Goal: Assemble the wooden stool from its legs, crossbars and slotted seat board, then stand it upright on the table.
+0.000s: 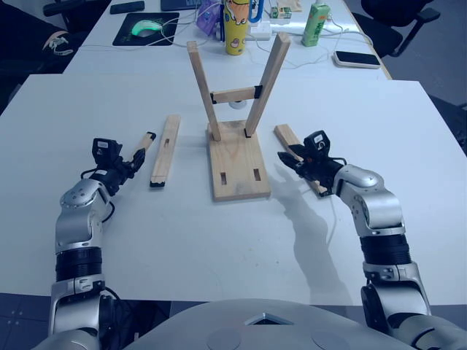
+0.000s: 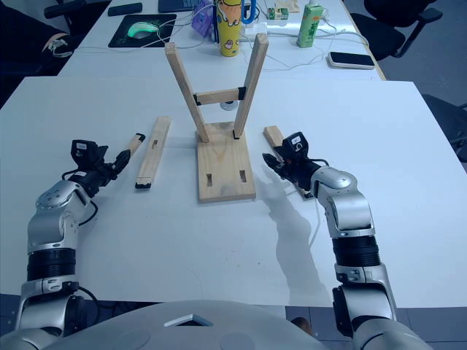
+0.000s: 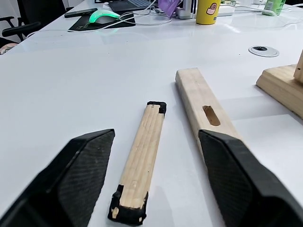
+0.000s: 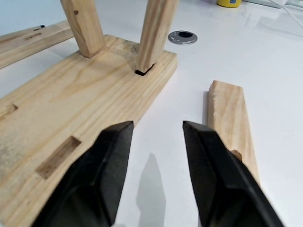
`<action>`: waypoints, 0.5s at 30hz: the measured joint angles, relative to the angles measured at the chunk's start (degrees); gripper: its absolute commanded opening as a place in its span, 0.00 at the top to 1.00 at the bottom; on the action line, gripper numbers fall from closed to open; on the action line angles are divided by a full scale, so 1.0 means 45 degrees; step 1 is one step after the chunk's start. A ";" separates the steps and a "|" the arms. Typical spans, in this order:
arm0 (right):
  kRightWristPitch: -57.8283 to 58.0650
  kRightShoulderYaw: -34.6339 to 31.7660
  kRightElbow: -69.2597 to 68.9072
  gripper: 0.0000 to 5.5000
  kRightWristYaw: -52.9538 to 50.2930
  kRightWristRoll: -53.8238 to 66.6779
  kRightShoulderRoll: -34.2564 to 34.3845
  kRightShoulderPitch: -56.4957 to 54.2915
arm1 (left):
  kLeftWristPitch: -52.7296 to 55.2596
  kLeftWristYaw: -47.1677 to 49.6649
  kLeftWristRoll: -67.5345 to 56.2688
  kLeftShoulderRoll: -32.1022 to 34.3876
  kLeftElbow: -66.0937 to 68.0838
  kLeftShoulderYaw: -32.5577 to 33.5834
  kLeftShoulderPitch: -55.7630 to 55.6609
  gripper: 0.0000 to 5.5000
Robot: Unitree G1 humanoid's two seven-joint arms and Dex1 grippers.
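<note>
Left wrist view: left pincer (image 3: 156,139) gapes wide, empty, framing the crossbar (image 3: 139,175) left of the seat board (image 1: 239,157); right pincer (image 4: 156,130) open, empty too. I'd centre, then squeeze squarely.

cup: tall yellow printed cup (image 1: 235,33)
carton: green drink carton (image 1: 314,25), right of the cup
phone: flat black phone (image 1: 357,59), near the carton
mouse: green-lit computer mouse (image 1: 146,28) on a black rectangular pad (image 1: 122,38)
</note>
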 measured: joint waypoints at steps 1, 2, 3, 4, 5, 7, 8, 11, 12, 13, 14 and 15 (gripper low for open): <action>0.0000 0.0008 0.0001 0.65 0.0008 0.0068 0.0028 0.0000 | -0.0074 0.0032 0.0123 0.0026 0.0246 -0.0090 -0.0143 0.41; 0.0002 0.0012 0.0000 0.65 0.0010 0.0163 0.0076 -0.0002 | -0.0145 0.0058 0.0199 0.0047 0.0450 -0.0143 -0.0245 0.41; 0.0002 0.0036 0.0001 0.65 0.0018 0.0239 0.0119 -0.0007 | -0.0280 0.0101 0.0261 0.0068 0.0748 -0.0190 -0.0336 0.41; 0.0002 0.0047 0.0013 0.65 0.0019 0.0244 0.0130 -0.0013 | -0.0359 0.0109 0.0319 0.0087 0.0982 -0.0212 -0.0382 0.41; 0.0001 0.0053 0.0029 0.65 0.0018 0.0245 0.0131 -0.0019 | -0.0408 0.0107 0.0347 0.0135 0.1220 -0.0241 -0.0403 0.41; 0.0000 0.0104 0.0161 0.65 0.0016 0.0243 0.0131 -0.0081 | -0.0623 0.0063 0.0532 0.0325 0.2022 -0.0361 -0.0572 0.41; 0.0002 0.0148 0.0215 0.65 0.0018 0.0248 0.0134 -0.0141 | -0.0730 0.0040 0.0556 0.0390 0.2332 -0.0381 -0.0660 0.41; 0.0014 0.0273 0.0399 0.65 0.0027 0.0285 0.0169 -0.0436 | -0.0968 0.0010 0.0673 0.0582 0.3313 -0.0415 -0.1015 0.41; 0.0026 0.0335 0.0406 0.65 0.0025 0.0295 0.0209 -0.0470 | -0.0962 -0.0045 0.0676 0.0641 0.3587 -0.0457 -0.1153 0.41; 0.0033 0.0400 0.0408 0.65 0.0023 0.0297 0.0222 -0.0479 | -0.0955 -0.0128 0.0677 0.0693 0.3780 -0.0486 -0.1241 0.41; 0.0052 0.0437 0.0419 0.65 -0.0007 0.0303 0.0243 -0.0479 | -0.0845 -0.0279 0.0671 0.0767 0.4072 -0.0560 -0.1376 0.41; 0.0067 0.0439 0.0419 0.65 -0.0046 0.0303 0.0246 -0.0480 | -0.0688 -0.0492 0.0600 0.0804 0.4334 -0.0595 -0.1530 0.41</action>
